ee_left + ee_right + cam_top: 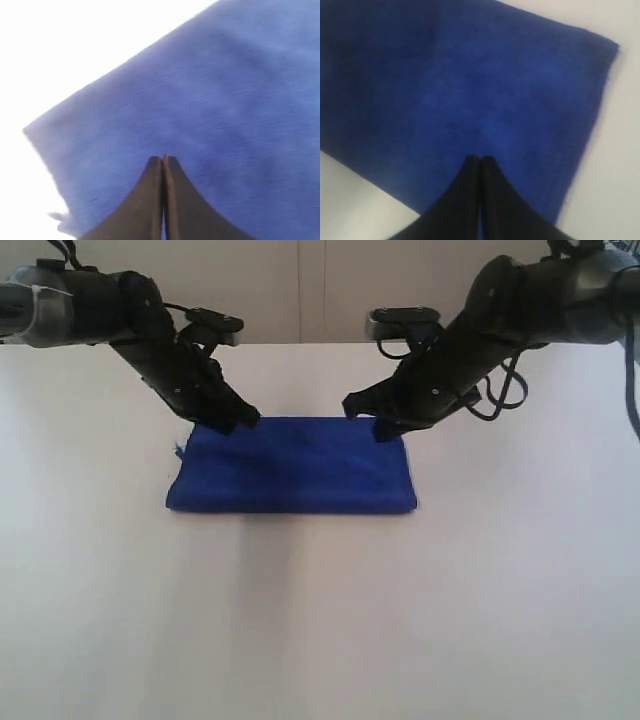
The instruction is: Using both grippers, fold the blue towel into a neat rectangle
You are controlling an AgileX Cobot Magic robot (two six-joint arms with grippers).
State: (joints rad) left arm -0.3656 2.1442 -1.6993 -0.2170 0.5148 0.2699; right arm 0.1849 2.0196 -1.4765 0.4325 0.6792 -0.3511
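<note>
The blue towel point(290, 468) lies flat on the white table point(320, 620) as a folded rectangle, long side across the view. My left gripper point(240, 422) hangs over its far left corner, jaws almost closed; the left wrist view shows the gripper tips point(163, 159) above the towel point(210, 100). My right gripper point(372, 423) is at the far right corner, shut and holding nothing, its tips point(480, 159) over the towel point(470, 85). A small frayed bit point(179, 450) sticks out at the towel's left edge.
Bare white tabletop surrounds the towel on all sides. A pale wall point(300, 290) rises behind the table's far edge. Both dark arms slant in from the upper corners, with cables looping off the right arm point(505, 390).
</note>
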